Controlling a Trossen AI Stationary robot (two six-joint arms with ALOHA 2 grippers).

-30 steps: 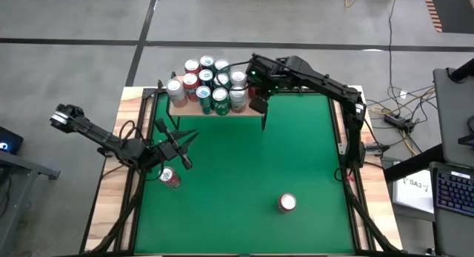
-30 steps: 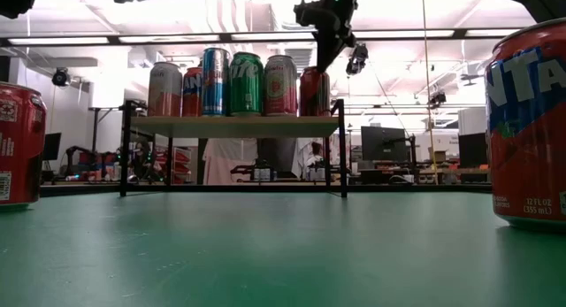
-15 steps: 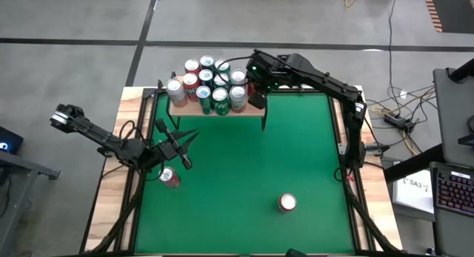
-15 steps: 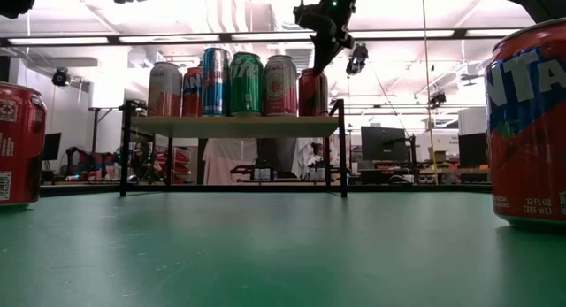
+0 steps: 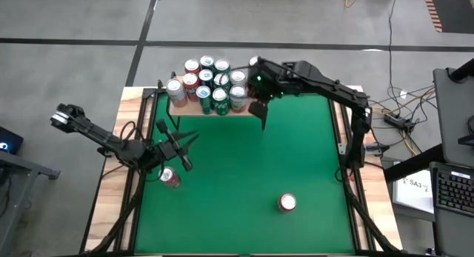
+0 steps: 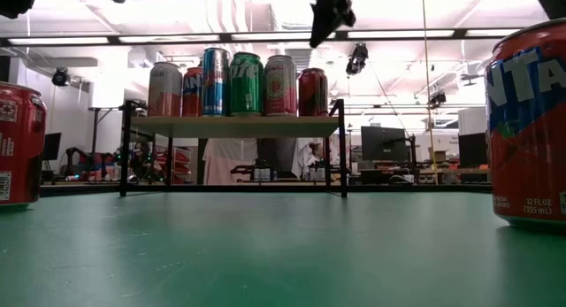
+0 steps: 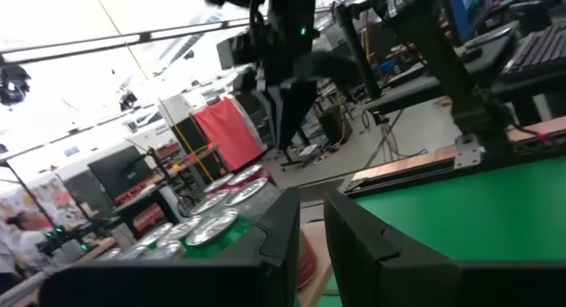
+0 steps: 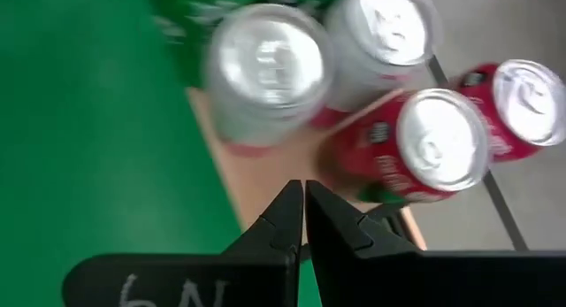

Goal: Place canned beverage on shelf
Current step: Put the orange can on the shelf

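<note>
Right gripper: closed tight, fingertips pressed together, nothing between them. Hangs clear above the right end of the shelf, over its front edge, touching no can. Seems raised so high in order not to knock the row below when moving away.

Directly under it, in the right wrist view: a red can upright at the right end of the board, close to the edge, beside a silver-topped can. Probably the can of this step, judging by the gripper just above it; looks set down and released. Stands in the last free corner, likely because the other cans already fill the rest of the board. Packed close together and all upright, presumably to leave room for more.

Farther out: two cans on the green table, not yet shelved. One red can near the left edge, one red Fanta can toward the near right, well apart from each other and from the shelf.

Left gripper: waits high at the left side, well above the red can there, not visibly touching it. Looks parked there to be ready for that can next.

Little bare wood left on the board, so a risk of pushing a neighbour off with the next can.
</note>
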